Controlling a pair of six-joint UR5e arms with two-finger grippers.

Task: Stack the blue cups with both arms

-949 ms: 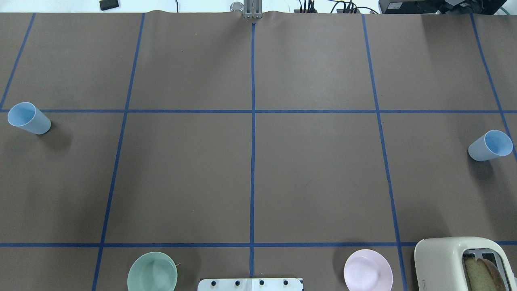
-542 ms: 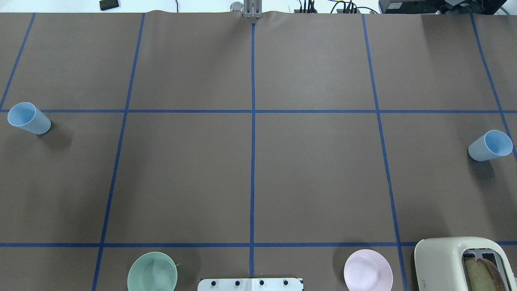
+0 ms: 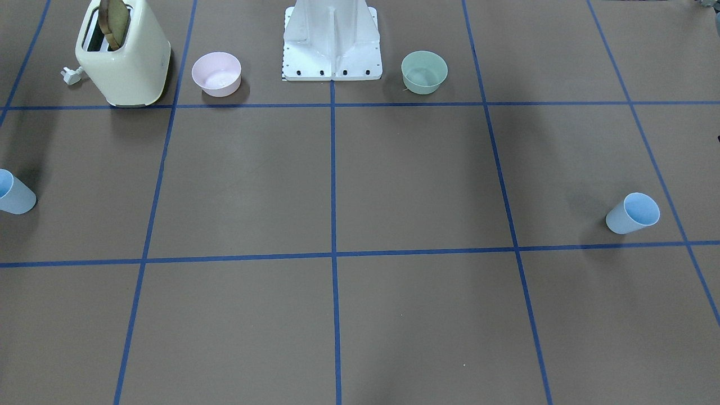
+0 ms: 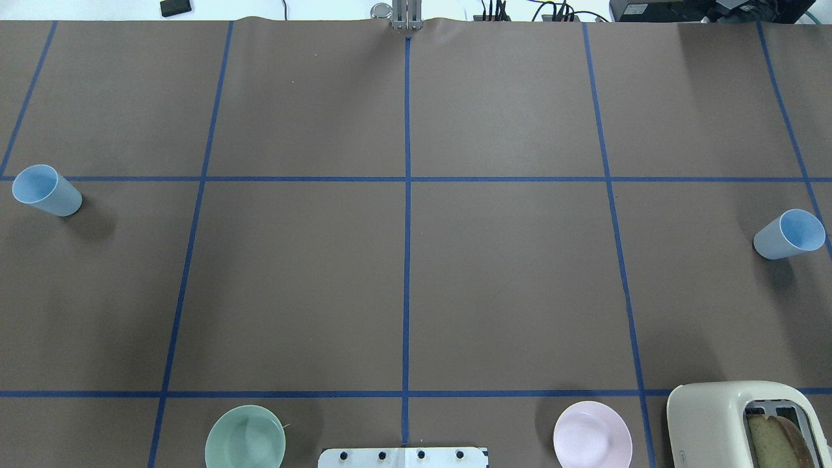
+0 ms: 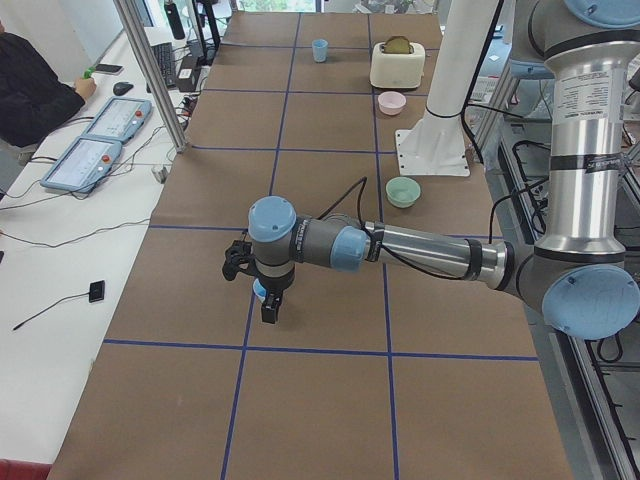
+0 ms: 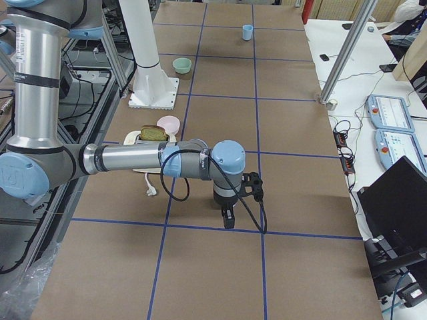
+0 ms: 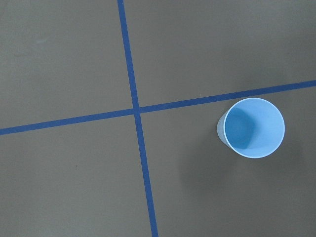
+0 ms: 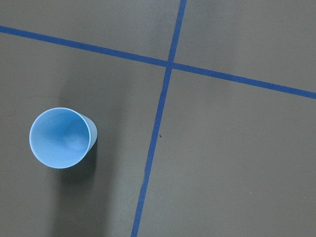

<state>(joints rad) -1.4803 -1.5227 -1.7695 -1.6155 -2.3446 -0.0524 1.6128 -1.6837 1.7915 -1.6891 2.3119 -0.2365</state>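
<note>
Two pale blue cups stand upright and far apart on the brown table. One cup [image 4: 45, 190] is at the far left edge, the other cup [image 4: 788, 234] at the far right edge. My left gripper [image 5: 266, 306] hangs over the left cup [image 5: 259, 291], which the left wrist view shows from above [image 7: 253, 127]. My right gripper [image 6: 229, 217] hangs above the table by the right cup, which the right wrist view shows from above [image 8: 61, 137]. No fingers show in the wrist views. Both grippers are wide open.
A cream toaster [image 4: 741, 422] with bread in it, a pink bowl [image 4: 591, 434] and a green bowl [image 4: 245, 437] stand along the near edge beside the white base mount [image 4: 403, 457]. Blue tape lines grid the table. A person [image 5: 30, 90] sits at the side desk.
</note>
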